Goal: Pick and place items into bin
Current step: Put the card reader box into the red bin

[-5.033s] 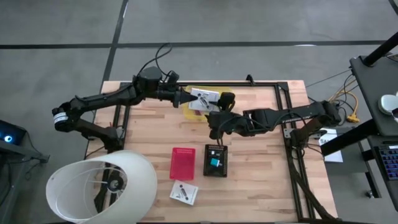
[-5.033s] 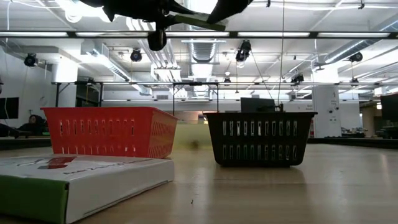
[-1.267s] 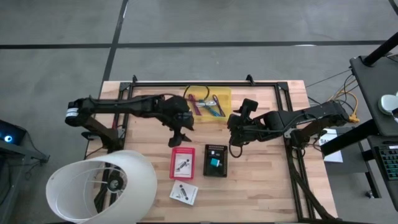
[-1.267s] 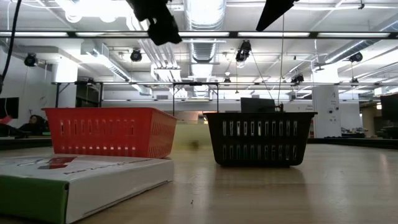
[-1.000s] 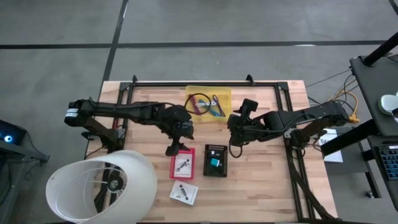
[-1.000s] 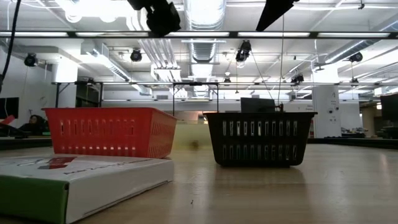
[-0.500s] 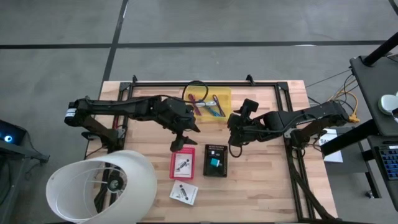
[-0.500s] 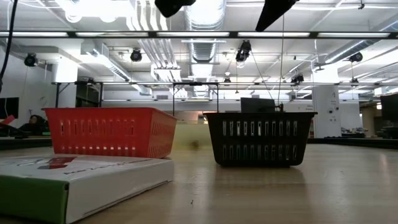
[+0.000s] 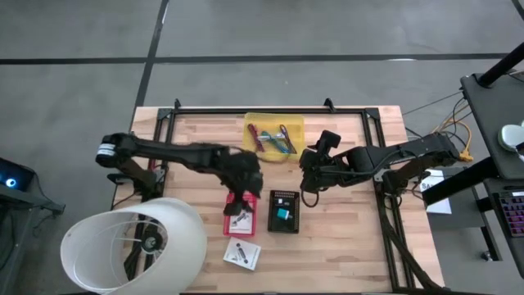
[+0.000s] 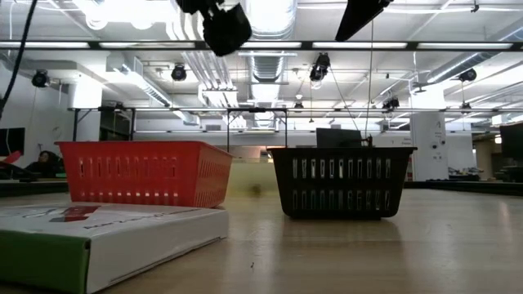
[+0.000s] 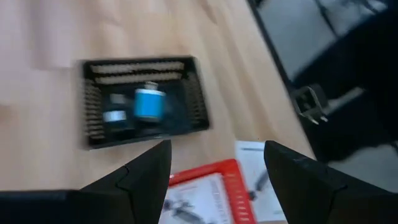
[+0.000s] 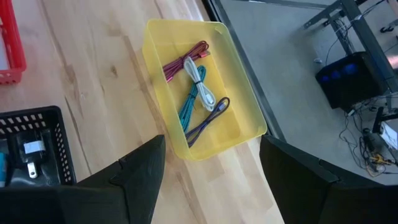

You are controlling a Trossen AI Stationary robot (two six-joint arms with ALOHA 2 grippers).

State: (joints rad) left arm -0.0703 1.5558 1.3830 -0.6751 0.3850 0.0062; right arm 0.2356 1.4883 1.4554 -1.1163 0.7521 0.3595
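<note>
while the left gripper [image 9: 240,199] hangs over the top edge of the red basket [image 9: 240,215], its fingers [image 11: 149,171] stand apart with nothing between them; in the left wrist view the black basket [image 11: 142,99] lies ahead of them with a blue block [image 11: 149,103] and a small white piece inside, red basket rim and a white card [image 11: 256,177] just below

the right gripper [image 9: 308,182] waits at about 1 o'clock from the black basket [image 9: 284,211], near the table's middle, fingers [image 12: 140,168] spread and empty; its wrist view looks onto the yellow tray [image 12: 200,87] holding a red cable [image 12: 185,61], a white one, a teal one [image 12: 188,106] and a purple one [image 12: 208,118]

seen from above, the yellow tray [image 9: 274,133] sits at 12 o'clock on the wooden table [image 9: 352,238], the red and black baskets side by side near the centre, just apart, red at 9 o'clock of black; a white card with a dark print [image 9: 242,253] lies flat at 6 o'clock of the red basket, close to the table's front edge; another card lies in the red basket, partly hidden by the gripper

low view: red basket [image 10: 147,171] and black basket [image 10: 341,180] upright on the table, a white and green box [image 10: 98,237] in front, left gripper [image 10: 225,28] up high
</note>
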